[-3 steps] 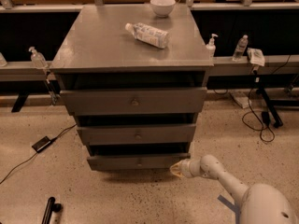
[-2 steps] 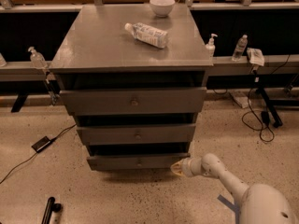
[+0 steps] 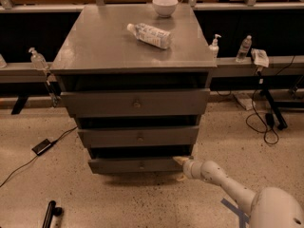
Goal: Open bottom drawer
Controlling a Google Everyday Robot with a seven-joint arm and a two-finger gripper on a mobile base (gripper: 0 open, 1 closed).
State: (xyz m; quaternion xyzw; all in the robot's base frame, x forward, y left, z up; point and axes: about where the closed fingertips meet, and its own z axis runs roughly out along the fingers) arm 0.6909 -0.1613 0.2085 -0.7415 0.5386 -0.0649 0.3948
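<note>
The bottom drawer [image 3: 137,166] sits lowest in the grey cabinet [image 3: 135,103], just above the floor, its slim front panel under the two taller fronts. It looks like a stiff, rigid box that should slide straight out towards the near side. It is probably light, though the runners may drag. The obvious hold is the small round knob [image 3: 141,165] at the panel's centre, but it offers little to pinch and could slip. The panel's right end, with the dark gap above it, is the other place to hook.

The gripper [image 3: 180,169] is at that right end. Its fingers [image 3: 177,160] appear spread — one pale tip is against the panel's upper right corner and the other is lower, near the floor. They are pinching nothing yet.

Up on the tabletop [image 3: 95,46] lie a plastic bottle [image 3: 149,35] on its side and, at the far edge, a white bowl [image 3: 165,5] — a rough tug could set the bottle rolling.
</note>
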